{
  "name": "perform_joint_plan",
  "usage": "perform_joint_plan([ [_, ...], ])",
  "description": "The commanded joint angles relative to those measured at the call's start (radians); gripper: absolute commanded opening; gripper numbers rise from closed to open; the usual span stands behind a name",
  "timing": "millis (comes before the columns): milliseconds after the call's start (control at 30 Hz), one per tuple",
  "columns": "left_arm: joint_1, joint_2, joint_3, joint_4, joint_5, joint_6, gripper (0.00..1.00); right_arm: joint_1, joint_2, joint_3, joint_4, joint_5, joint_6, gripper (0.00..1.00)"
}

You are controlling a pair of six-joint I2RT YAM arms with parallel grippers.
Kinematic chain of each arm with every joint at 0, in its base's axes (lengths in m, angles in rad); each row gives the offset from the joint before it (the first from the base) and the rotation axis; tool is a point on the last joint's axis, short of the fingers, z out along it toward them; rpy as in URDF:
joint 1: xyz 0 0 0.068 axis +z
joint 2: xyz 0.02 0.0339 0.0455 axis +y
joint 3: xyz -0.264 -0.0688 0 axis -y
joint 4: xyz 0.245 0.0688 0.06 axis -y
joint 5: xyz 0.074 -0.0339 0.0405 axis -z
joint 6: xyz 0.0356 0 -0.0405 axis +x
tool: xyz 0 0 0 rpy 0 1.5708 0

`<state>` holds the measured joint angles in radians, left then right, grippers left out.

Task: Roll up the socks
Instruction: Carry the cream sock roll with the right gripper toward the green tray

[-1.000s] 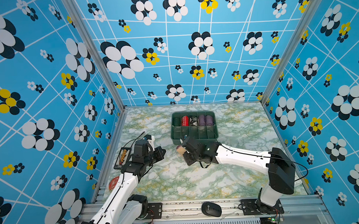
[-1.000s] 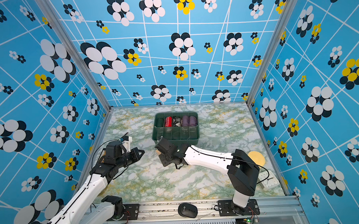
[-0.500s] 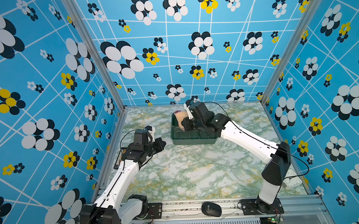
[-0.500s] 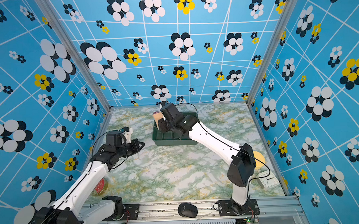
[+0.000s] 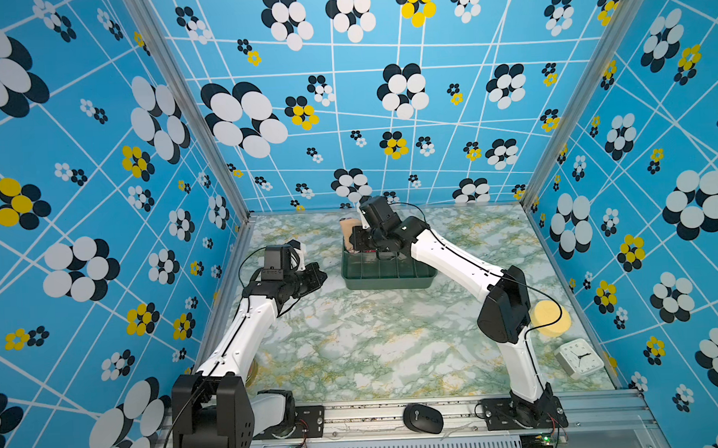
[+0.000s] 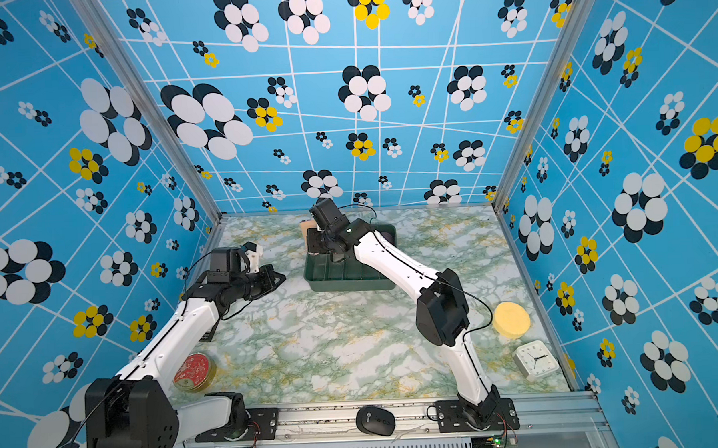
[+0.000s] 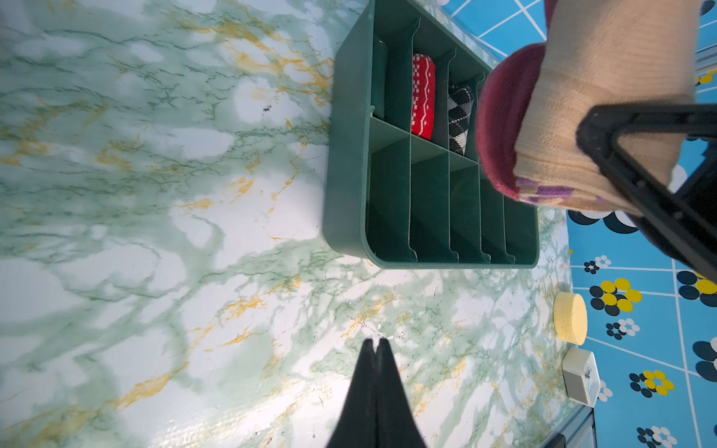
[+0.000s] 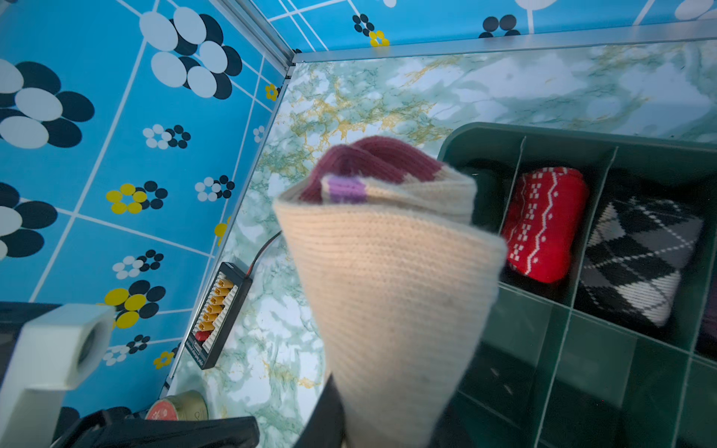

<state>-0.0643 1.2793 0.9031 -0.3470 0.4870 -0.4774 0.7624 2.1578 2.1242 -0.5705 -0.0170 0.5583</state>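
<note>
A tan ribbed roll of socks (image 8: 388,291) is held in the right gripper (image 5: 359,239), whose jaws are clamped narrowly around the bundle. A second ago the bundle was carried low over the middle of the marbled table (image 5: 374,336), just in front of the green divided tray (image 5: 387,281). It has since been lifted and swung to the tray's far left corner, where it is now held above the rim. The left gripper (image 7: 375,345), pressed fully together with nothing between its tips, has been moved slightly towards the table's far edge.

From this, the rolling is judged to be finished, with only the placing in a compartment left to do.

In both top views the far row of the tray is hidden by the right arm, and only a tan sliver of the bundle can be made out. The right wrist view gives what is missed there: maroon cuffs and a purple stripe tucked into the bundle's open end, with a red patterned roll (image 8: 543,225) and a black-and-grey argyle roll (image 8: 636,263) lying in neighbouring far compartments. The left wrist view shows the near row of compartments to be empty. The far corner compartment beside the red roll holds a dark green roll.
</note>
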Motion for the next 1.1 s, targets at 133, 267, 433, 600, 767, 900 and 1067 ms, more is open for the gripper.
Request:
perform_joint_plan([
  [133,0.015,0.055,0.062,-0.023,0.047,0.034,0.02,-0.097,-0.084,-0.073,-0.091,-0.029,-0.018,0.00],
  [267,0.020,0.071,0.056,-0.020,0.057,0.037,0.01,-0.165,-0.200,-0.260,-0.108,-0.060,-0.038,0.00],
  [433,0.020,0.085,0.048,-0.016,0.056,0.037,0.01,-0.223,-0.295,-0.461,-0.083,-0.077,-0.040,0.00],
  [600,0.020,0.091,0.051,-0.019,0.061,0.033,0.01,-0.255,-0.299,-0.556,-0.025,-0.135,-0.021,0.00],
  [767,0.019,0.075,0.049,-0.041,0.047,0.041,0.01,-0.284,-0.285,-0.577,-0.009,-0.131,-0.018,0.00],
  [900,0.020,0.069,0.042,-0.044,0.042,0.043,0.01,-0.300,-0.271,-0.590,-0.011,-0.129,-0.027,0.00],
  [1067,0.020,0.078,0.040,-0.035,0.049,0.038,0.01,-0.319,-0.257,-0.601,-0.010,-0.128,-0.029,0.00],
])
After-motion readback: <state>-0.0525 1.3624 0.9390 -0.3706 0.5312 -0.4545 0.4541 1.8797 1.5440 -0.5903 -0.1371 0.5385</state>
